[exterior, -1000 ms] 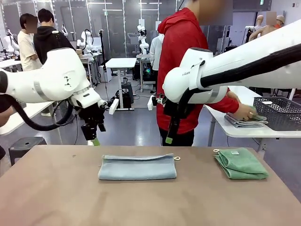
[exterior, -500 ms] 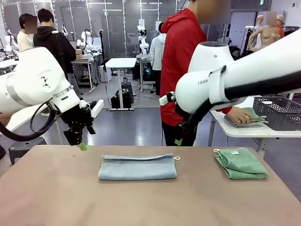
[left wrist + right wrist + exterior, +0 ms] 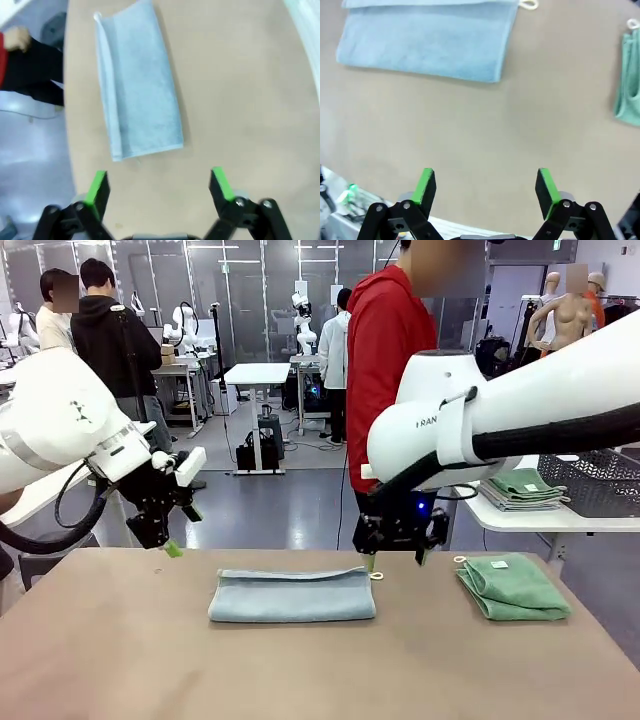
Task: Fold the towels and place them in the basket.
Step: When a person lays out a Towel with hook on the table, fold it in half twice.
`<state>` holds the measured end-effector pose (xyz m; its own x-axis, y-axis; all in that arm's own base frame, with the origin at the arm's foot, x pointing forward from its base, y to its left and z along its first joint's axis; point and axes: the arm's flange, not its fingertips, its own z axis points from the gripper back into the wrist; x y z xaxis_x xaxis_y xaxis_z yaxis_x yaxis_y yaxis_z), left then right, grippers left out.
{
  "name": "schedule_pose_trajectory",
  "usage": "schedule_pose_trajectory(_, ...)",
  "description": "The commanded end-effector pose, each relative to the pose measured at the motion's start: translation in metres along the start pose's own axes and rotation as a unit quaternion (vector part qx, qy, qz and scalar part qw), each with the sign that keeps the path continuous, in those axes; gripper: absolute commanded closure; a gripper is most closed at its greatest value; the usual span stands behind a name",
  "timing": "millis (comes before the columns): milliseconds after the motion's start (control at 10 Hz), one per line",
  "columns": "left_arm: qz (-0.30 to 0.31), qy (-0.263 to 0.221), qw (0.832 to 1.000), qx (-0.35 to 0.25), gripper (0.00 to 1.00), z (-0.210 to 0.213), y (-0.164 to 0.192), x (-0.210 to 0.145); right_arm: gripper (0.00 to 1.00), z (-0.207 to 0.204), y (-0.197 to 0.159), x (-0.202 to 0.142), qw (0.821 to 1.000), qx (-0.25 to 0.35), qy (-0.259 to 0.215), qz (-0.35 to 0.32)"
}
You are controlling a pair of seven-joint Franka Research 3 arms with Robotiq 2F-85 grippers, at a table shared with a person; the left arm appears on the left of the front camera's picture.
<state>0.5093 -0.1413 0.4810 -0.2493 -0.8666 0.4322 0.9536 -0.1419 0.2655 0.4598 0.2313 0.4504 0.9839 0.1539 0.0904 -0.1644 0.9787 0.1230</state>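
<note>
Near part of the desk (image 3: 300, 670) bare. Blue-grey towel (image 3: 292, 595) lay folded in a long strip at mid-desk, white loop (image 3: 377, 576) at its far right corner. Green towel (image 3: 513, 587) lay folded at the right, well apart from it, with a white tag (image 3: 498, 564) on top. Neither towel had moved from the earlier frames.

Change: right hand (image 3: 395, 556) had come down and rightward. Half a second before it hung higher, in front of the person's legs. It now sat low over the far edge of the desk, just beside the loop, between the two towels. Its fingers were spread wide with nothing between them. In the right wrist view the hand (image 3: 487, 187) faced bare desk, the blue-grey towel (image 3: 427, 42) ahead and a sliver of the green towel (image 3: 630, 85) at the right edge.

Left hand (image 3: 168, 543) had shifted only slightly and hung at the far left edge of the desk, left of the blue-grey towel. In the left wrist view the hand (image 3: 160, 182) was spread and empty, with the short end of the towel (image 3: 140, 85) just ahead.

Beyond: a person (image 3: 385, 390) in red stood at the far side, partly hidden by the right arm. The person's palm, earlier on the folded stack (image 3: 525, 487), had gone. The stack lay on the side desk (image 3: 520, 522) touching or just beside the basket (image 3: 592, 480), a green piece on top.
</note>
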Motion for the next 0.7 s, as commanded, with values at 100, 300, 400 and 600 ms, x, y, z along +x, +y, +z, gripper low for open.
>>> schedule_pose_trajectory(100,0.06,-0.11,0.99,0.069,0.0,0.055,-0.03,-0.028,0.0,0.0,0.0,0.0,1.0,0.0,0.0,0.0)
schedule_pose_trajectory(300,0.125,-0.144,0.977,0.099,0.0,0.079,-0.041,-0.044,0.0,0.0,0.0,0.0,1.0,0.0,0.0,0.0)
schedule_pose_trajectory(400,0.139,-0.153,0.974,0.092,0.0,0.083,-0.043,-0.048,0.0,0.0,0.0,0.0,1.0,0.0,0.0,0.0)
schedule_pose_trajectory(600,0.143,-0.175,0.972,0.056,0.0,0.085,-0.039,-0.062,0.0,0.0,0.0,0.0,1.0,0.0,0.0,0.0)
